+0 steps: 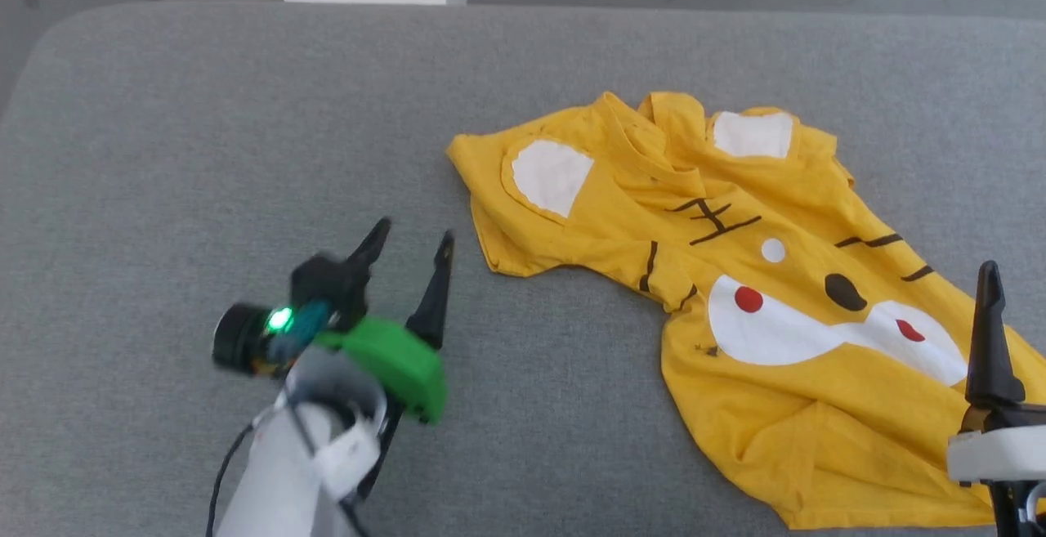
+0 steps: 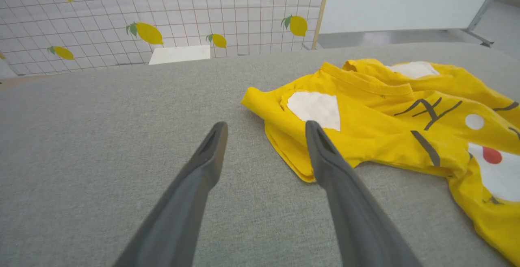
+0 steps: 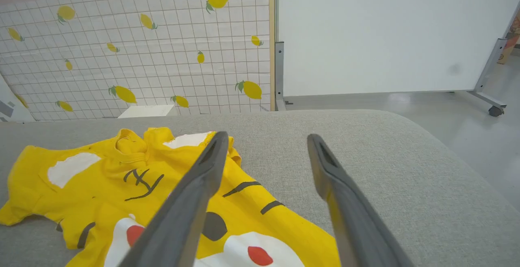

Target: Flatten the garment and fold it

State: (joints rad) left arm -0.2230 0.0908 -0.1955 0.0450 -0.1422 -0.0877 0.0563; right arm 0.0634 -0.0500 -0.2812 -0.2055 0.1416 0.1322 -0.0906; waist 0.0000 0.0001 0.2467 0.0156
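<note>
Bright yellow garment (image 1: 735,275), white patches, black stripes, red dots; grey table (image 1: 204,112)

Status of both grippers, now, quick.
Left gripper: open, holding nothing, on the left of the garment.
Right gripper: open, holding nothing, at the garment's right edge.

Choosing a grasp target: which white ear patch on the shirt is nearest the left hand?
The white patch left of the collar, near the corner facing the left hand. The other patch lies right of the collar, farther off.
</note>
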